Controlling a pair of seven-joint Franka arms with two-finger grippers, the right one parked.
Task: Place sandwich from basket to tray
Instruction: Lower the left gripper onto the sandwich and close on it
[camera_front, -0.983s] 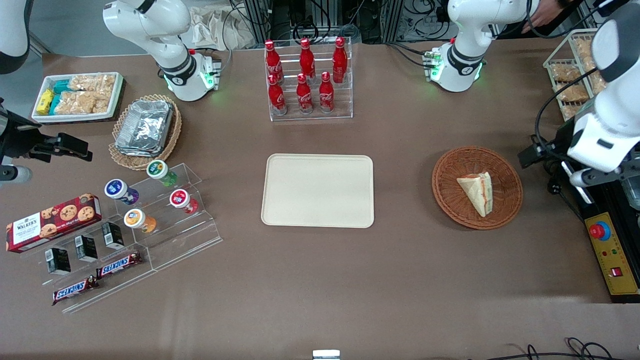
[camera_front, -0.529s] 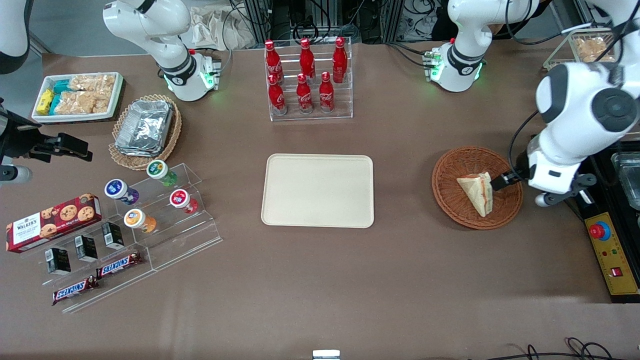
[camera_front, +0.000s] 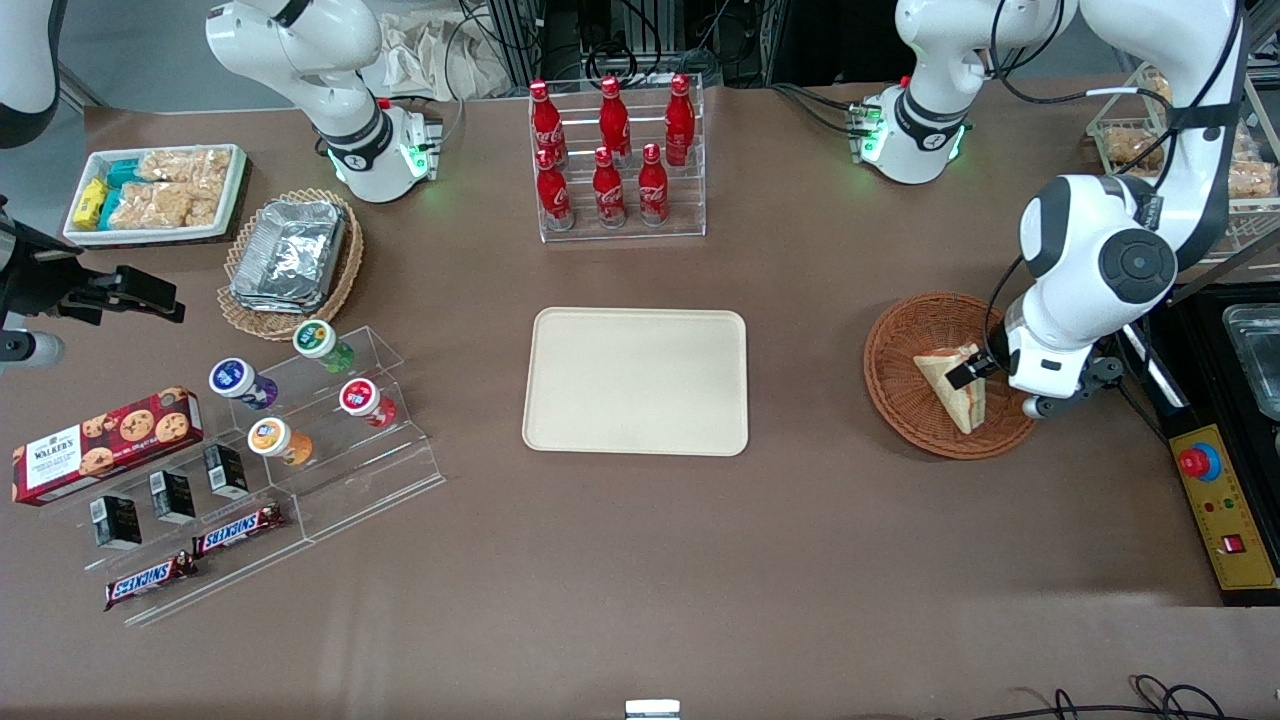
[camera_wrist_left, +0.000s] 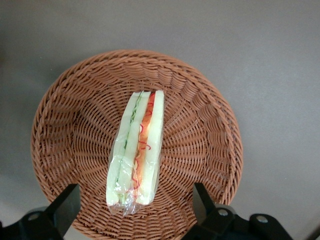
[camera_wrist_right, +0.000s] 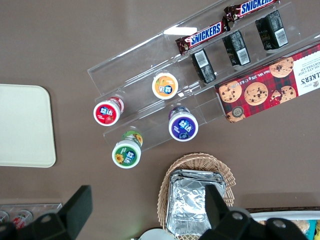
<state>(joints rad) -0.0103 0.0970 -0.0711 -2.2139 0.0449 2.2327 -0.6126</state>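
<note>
The sandwich (camera_front: 950, 385), a wrapped wedge of pale bread with red and green filling, lies in the round reddish-brown wicker basket (camera_front: 900, 350) toward the working arm's end of the table. In the left wrist view the sandwich (camera_wrist_left: 136, 152) lies along the middle of the basket (camera_wrist_left: 200, 125). My left gripper (camera_front: 985, 372) hovers over the basket above the sandwich's thick end. It (camera_wrist_left: 132, 207) is open and empty, one finger on each side of the sandwich, well apart from it. The cream-beige tray (camera_front: 636, 381) lies empty at the table's middle.
A clear rack of red cola bottles (camera_front: 612, 150) stands farther from the camera than the tray. Toward the parked arm's end are a tan basket of foil containers (camera_front: 290, 255), a white bin of snacks (camera_front: 155, 192) and clear steps with cups and bars (camera_front: 290, 430). A control box (camera_front: 1225, 505) lies beside the basket.
My left arm has come down over the basket, with the gripper now above the sandwich. The sandwich and basket have not moved.
</note>
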